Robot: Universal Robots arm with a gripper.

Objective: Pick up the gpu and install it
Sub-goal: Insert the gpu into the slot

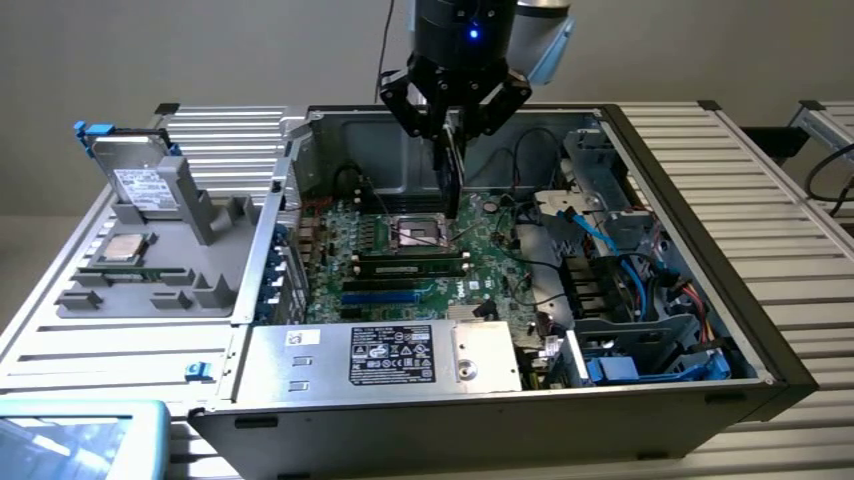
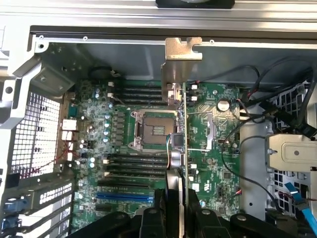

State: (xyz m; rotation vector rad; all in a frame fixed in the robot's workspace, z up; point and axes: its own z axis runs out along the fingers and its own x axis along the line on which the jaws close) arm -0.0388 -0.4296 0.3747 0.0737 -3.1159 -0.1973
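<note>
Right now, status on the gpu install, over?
Gripper shut on gpu, held edge-on. Gpu above motherboard by CPU socket, in no slot. Black cables close alongside.

Hand (image 1: 454, 128) holding gpu (image 1: 451, 180) edge-on, above motherboard (image 1: 501, 272), inside open computer case (image 1: 481, 425)

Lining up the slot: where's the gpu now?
The gpu hangs edge-on from the gripper above the motherboard, beside the CPU socket, mid-case in the exterior view.
</note>
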